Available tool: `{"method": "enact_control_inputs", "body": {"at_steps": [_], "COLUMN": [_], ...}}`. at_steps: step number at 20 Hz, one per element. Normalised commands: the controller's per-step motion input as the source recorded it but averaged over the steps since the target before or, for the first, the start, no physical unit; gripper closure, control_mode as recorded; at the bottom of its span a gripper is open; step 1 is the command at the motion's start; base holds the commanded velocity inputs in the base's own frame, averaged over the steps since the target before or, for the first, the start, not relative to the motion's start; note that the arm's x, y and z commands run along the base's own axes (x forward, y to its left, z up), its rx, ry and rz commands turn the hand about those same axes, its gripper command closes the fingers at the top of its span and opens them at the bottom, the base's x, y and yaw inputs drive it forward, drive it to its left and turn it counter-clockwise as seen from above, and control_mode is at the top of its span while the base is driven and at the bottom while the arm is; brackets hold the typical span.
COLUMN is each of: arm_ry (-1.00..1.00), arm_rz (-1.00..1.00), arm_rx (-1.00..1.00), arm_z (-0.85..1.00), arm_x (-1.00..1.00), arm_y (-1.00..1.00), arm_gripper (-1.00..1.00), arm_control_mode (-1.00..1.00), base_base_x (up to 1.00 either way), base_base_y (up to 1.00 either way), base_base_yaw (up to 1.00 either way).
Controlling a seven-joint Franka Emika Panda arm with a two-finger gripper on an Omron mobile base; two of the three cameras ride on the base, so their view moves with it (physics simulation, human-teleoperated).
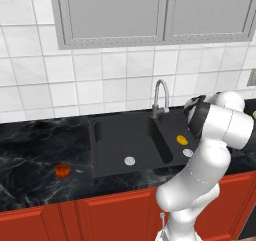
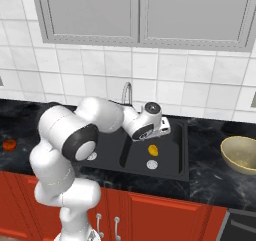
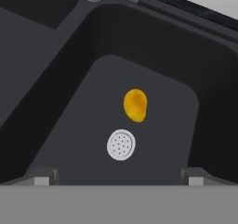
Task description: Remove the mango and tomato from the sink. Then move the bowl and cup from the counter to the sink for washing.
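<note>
Gripper (image 3: pixel 118 177) hangs wide open and empty above the mango (image 3: pixel 135 105), which lies beside the drain (image 3: pixel 121 144) in the sink (image 3: pixel 56 102) — that round fruit could roll off a crooked pinch.

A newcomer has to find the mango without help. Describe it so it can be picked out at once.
Start at the black double sink set in the dark marble counter, under the curved silver faucet. Look in the smaller basin on the faucet's right, where the open gripper hovers above. The mango is the small yellow-orange oval on the basin floor beside the round silver drain; the redder tomato sits on the counter instead.
</note>
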Motion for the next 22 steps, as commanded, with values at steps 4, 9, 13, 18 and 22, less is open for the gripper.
{"method": "enact_control_inputs", "body": {"at_steps": [4, 9, 13, 18, 22], "arm_ry": [-0.01, -0.05, -0.05, -0.07, -0.01], "arm_rz": [0.00, 0.00, 0.00, 0.00, 0.00], "arm_rx": [0.04, 0.02, 0.01, 0.00, 0.00], "arm_z": [-0.13, -0.08, -0.09, -0.11, -0.09], "arm_x": [0.15, 0.18, 0.18, 0.17, 0.15], "arm_y": [-0.05, -0.04, -0.07, -0.10, -0.08], "arm_gripper": [-1.00, -1.00, -1.00, -1.00, -1.00], "arm_control_mode": [-1.00, -1.00, -1.00, -1.00, -1.00], "base_base_x": [0.00, 0.00, 0.00, 0.00, 0.00], "base_base_y": [0.00, 0.00, 0.00, 0.00, 0.00], "base_base_yaw": [0.00, 0.00, 0.00, 0.00, 0.00]}}
